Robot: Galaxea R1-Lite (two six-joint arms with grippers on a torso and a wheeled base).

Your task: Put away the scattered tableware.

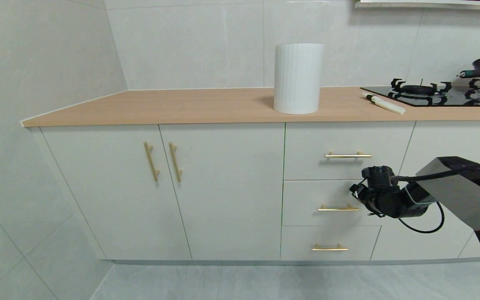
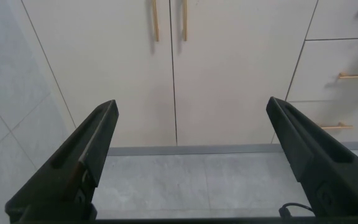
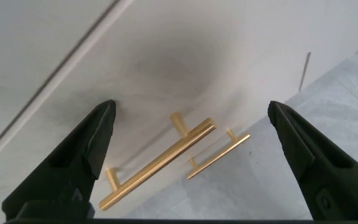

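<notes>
A white ribbed cylindrical container stands on the wooden countertop. The cream-handled utensil lies beside the black gas hob, well above both grippers. The right gripper, fingers apart, faces the middle drawer. Its wrist view frames the brass bar handle between the 2 fingers. The left gripper, fingers apart and holding nothing, faces the 2 cabinet doors.

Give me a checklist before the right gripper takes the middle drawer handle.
1. Right gripper open: ok.
2. Middle handle lined up between its jaws: not ok, it runs slantwise.
3. Handle gripped: not ok, the gripper is short of it.
4. Left gripper open, off by the doors: ok.
5. Room inside the drawer: cannot tell, it is shut.
6. Utensil lying on the counter: ok.
</notes>
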